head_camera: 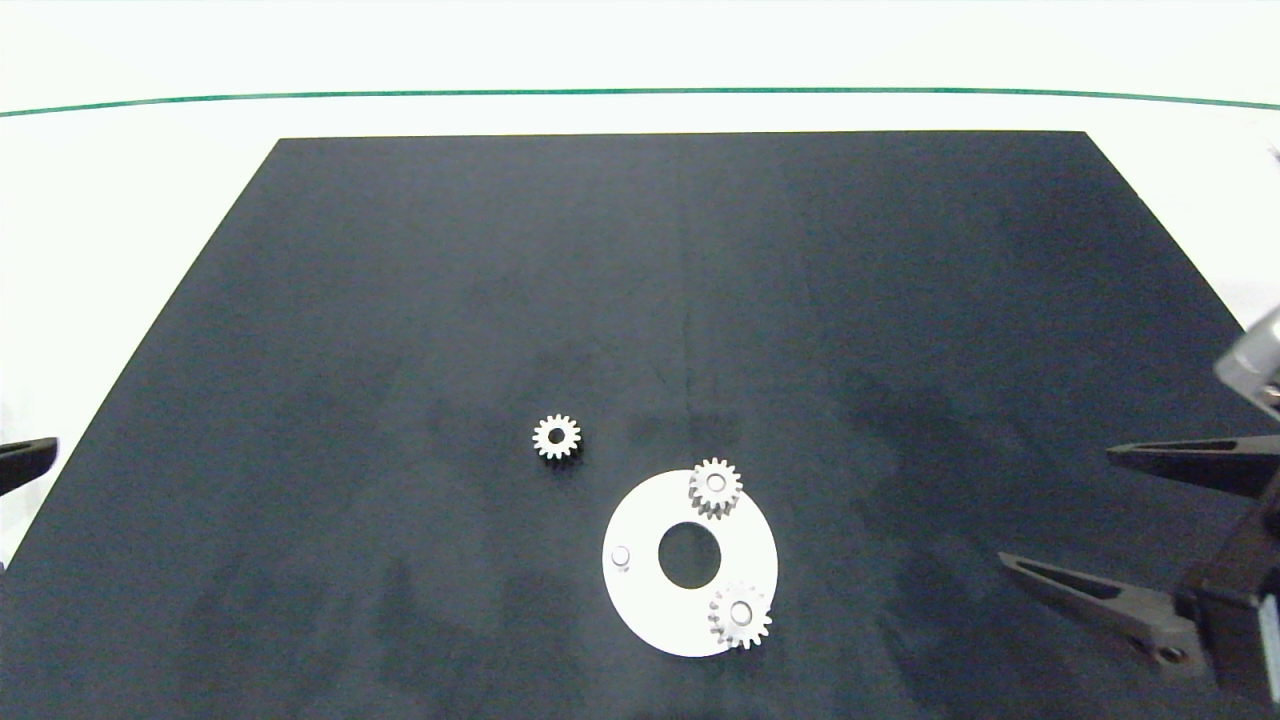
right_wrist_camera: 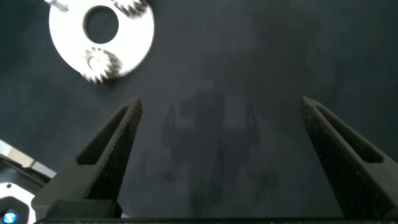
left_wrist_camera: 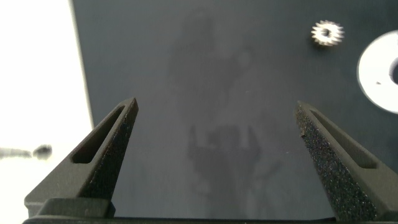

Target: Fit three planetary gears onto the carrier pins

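Right gripper sits spread wide and empty above the black mat, off to the right of the white disc, nothing between its fingers. Left gripper is parked near the mat's left edge, fingers apart as well, holding nothing. Out from there to the work itself: two planetary gears are seated on the disc, one at the far rim and one at the near-right rim, each appearing to sit down over its peg. That leaves one bare carrier pin on the disc's left side, just beside the big centre hole. The third gear lies flat on the mat, near the disc's far-left side but clear of it. So two down, one to go, by my reading. The next move calls for a gripper to close on that loose gear, carry it over the bare pin, and line its centre hole up squarely before lowering.
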